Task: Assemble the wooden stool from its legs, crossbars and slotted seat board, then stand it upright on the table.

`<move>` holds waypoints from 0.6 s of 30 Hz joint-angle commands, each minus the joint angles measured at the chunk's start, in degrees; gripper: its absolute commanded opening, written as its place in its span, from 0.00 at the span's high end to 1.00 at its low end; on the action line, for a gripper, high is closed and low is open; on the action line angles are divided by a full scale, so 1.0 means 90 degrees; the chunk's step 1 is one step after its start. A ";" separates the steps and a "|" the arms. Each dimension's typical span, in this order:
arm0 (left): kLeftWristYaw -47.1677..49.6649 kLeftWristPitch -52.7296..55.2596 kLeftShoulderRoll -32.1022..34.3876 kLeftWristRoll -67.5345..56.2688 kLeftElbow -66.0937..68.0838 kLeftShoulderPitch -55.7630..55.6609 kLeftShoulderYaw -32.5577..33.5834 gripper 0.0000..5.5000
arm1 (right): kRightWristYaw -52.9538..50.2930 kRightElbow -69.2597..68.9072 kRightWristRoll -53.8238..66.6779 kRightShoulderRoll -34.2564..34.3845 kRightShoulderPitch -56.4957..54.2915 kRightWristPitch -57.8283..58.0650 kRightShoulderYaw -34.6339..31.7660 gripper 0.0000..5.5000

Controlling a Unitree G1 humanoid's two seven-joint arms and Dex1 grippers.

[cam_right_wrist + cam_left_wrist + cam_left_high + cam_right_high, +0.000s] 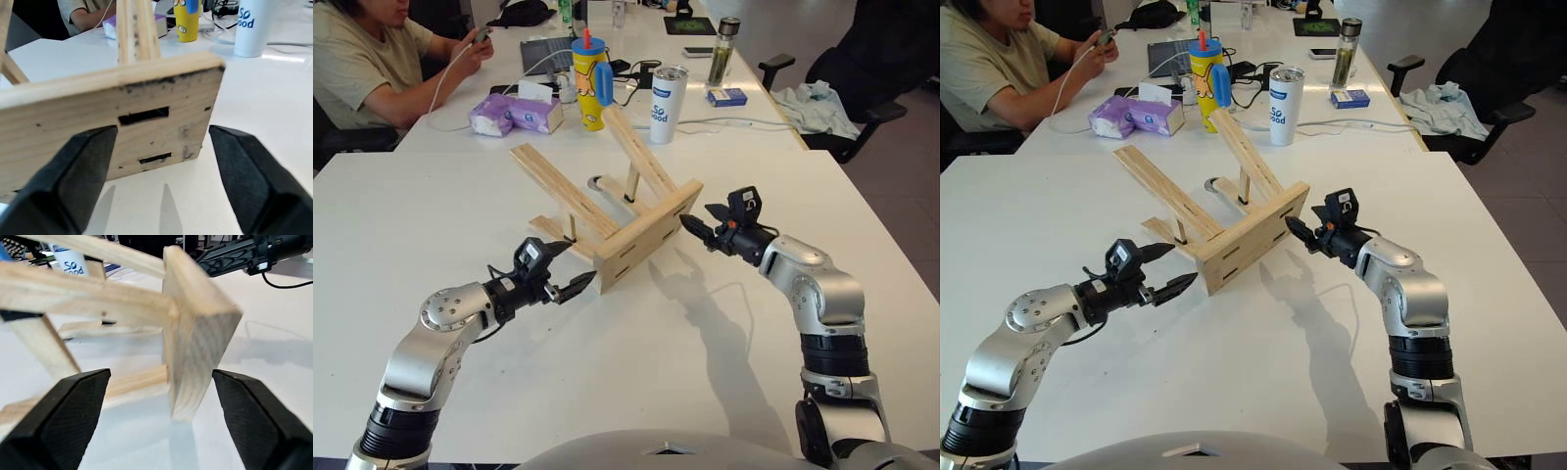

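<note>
The wooden stool lies tipped over in the middle of the table. Its slotted seat board (646, 237) stands on edge, and its legs (563, 188) and crossbars point up and away toward the back. My left gripper (576, 266) is open at the board's near left corner, one finger on either side of the board's end (200, 333). My right gripper (697, 217) is open at the board's far right end, facing the slotted top face. Neither gripper holds the wood. The right gripper (234, 257) also appears beyond the board in the left wrist view.
Behind the stool stand a yellow bottle (590, 83), a white tumbler (668, 103) and tissue packs (514, 113). A blue box (726, 96) and cables lie farther back. A person sits at the back left. Bare white table (636, 382) spreads in front.
</note>
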 commanded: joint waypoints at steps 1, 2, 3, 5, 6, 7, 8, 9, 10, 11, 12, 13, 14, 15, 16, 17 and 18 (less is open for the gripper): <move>-0.0125 -0.0320 0.0159 0.0133 0.0194 0.0162 0.0139 0.30 | -0.0162 0.0360 -0.0429 -0.0239 0.0205 -0.0348 0.0153 0.36; -0.0102 -0.0313 0.0124 0.0113 0.0132 0.0215 0.0136 0.30 | -0.0186 0.0443 -0.0430 -0.0221 0.0244 -0.0382 0.0124 0.36; -0.0080 -0.0301 0.0083 0.0093 0.0043 0.0272 0.0106 0.30 | -0.0188 0.0503 -0.0418 -0.0195 0.0281 -0.0406 0.0083 0.36; 0.0004 -0.0197 -0.0127 -0.0015 -0.0202 0.0350 -0.0082 0.30 | -0.0225 0.0678 -0.0474 -0.0186 0.0376 -0.0536 0.0071 0.36; 0.0063 -0.0131 -0.0247 -0.0060 -0.0307 0.0351 -0.0198 0.30 | -0.0250 0.0766 -0.0452 -0.0153 0.0409 -0.0581 0.0026 0.36; 0.0136 -0.0084 -0.0339 -0.0052 -0.0410 0.0349 -0.0312 0.30 | -0.0284 0.0857 -0.0469 -0.0142 0.0425 -0.0644 -0.0002 0.36; 0.0208 -0.0046 -0.0417 -0.0035 -0.0482 0.0331 -0.0405 0.30 | -0.0317 0.0938 -0.0496 -0.0140 0.0434 -0.0705 -0.0022 0.36; 0.0294 0.0011 -0.0508 -0.0020 -0.0534 0.0292 -0.0486 0.30 | -0.0347 0.1031 -0.0502 -0.0129 0.0430 -0.0775 -0.0055 0.36; 0.0380 0.0044 -0.0613 -0.0002 -0.0578 0.0234 -0.0572 0.30 | -0.0377 0.1153 -0.0507 -0.0114 0.0401 -0.0872 -0.0089 0.36; 0.0455 0.0093 -0.0709 -0.0003 -0.0602 0.0157 -0.0647 0.30 | -0.0404 0.1268 -0.0410 -0.0039 0.0354 -0.0893 -0.0202 0.36; 0.0524 0.0135 -0.0763 0.0015 -0.0611 0.0099 -0.0700 0.30 | -0.0425 0.1355 -0.0318 0.0028 0.0306 -0.0898 -0.0295 0.36; 0.0615 0.0157 -0.0801 0.0111 -0.0526 -0.0009 -0.0762 0.30 | -0.0450 0.1412 -0.0317 0.0043 0.0282 -0.0944 -0.0321 0.36; 0.0679 0.0185 -0.0844 0.0145 -0.0441 -0.0101 -0.0784 0.30 | -0.0464 0.1442 -0.0336 0.0049 0.0273 -0.0978 -0.0322 0.36; 0.0740 0.0211 -0.0894 0.0166 -0.0337 -0.0197 -0.0788 0.30 | -0.0464 0.1459 -0.0331 0.0068 0.0268 -0.1006 -0.0316 0.36; 0.0768 0.0203 -0.0915 0.0215 -0.0249 -0.0264 -0.0814 0.30 | -0.0468 0.1477 -0.0317 0.0093 0.0257 -0.1031 -0.0313 0.36; 0.0756 0.0209 -0.0948 0.0208 -0.0156 -0.0332 -0.0855 0.30 | -0.0483 0.1501 -0.0298 0.0131 0.0243 -0.1043 -0.0320 0.36; 0.0742 0.0212 -0.0970 0.0194 -0.0084 -0.0381 -0.0885 0.30 | -0.0499 0.1520 -0.0279 0.0166 0.0231 -0.1049 -0.0332 0.36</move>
